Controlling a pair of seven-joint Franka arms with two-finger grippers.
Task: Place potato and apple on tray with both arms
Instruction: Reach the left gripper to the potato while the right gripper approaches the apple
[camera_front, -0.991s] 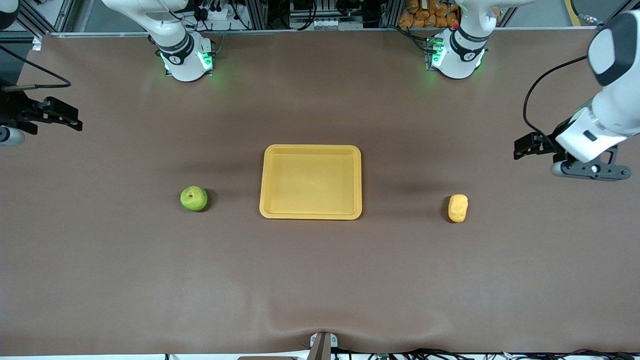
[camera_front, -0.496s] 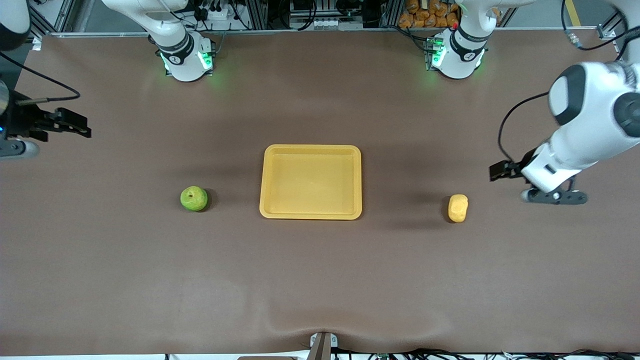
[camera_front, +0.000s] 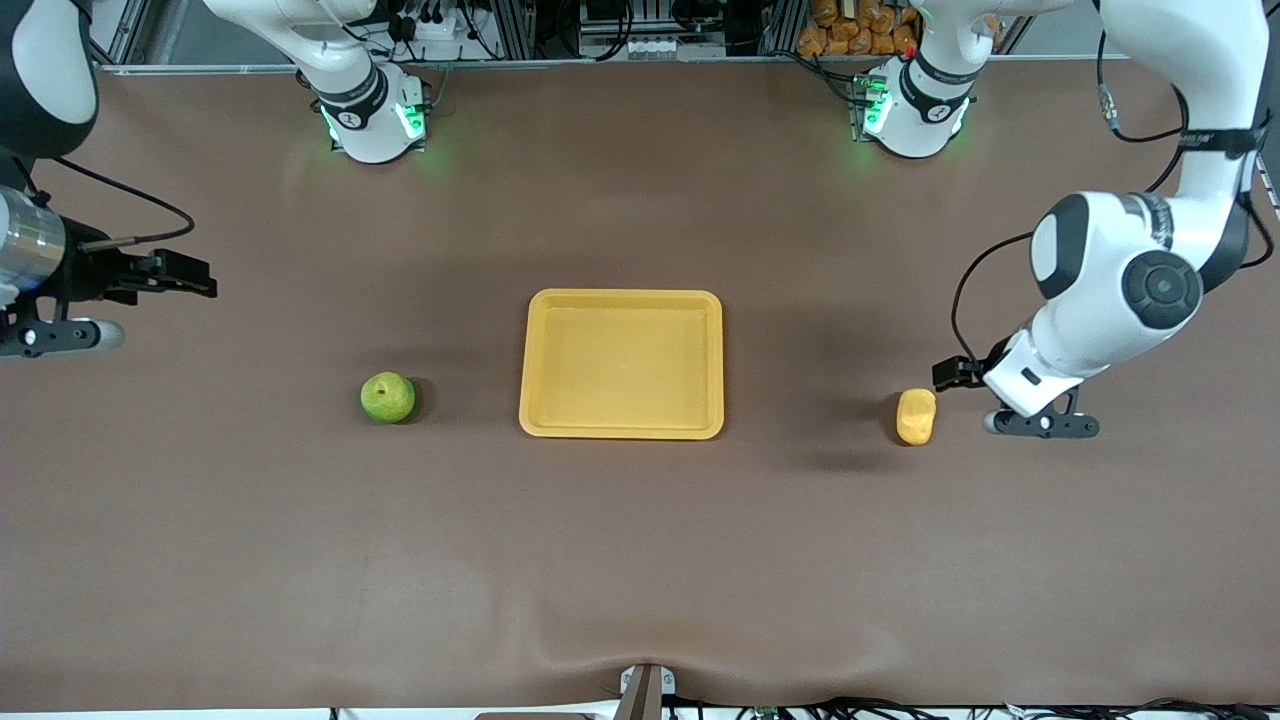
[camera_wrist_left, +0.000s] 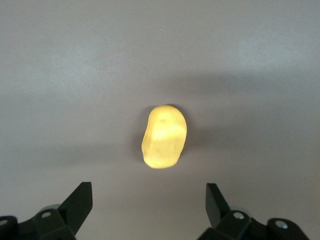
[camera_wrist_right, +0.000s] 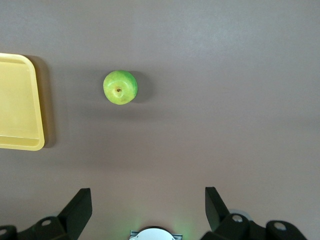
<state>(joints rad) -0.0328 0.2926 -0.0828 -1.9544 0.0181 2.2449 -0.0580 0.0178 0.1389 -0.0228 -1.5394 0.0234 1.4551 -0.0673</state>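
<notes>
Yellow-orange potato, long axis toward camera

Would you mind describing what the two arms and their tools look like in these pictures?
Both arms are glossy white with black joint bands and rounded black joint caps. Each base glows green. A thin black cable loops along each forearm. The left tool and right tool are matte black with two flat, wedge-shaped fingers. The right arm's wrist carries a silver metal cylinder.
</notes>
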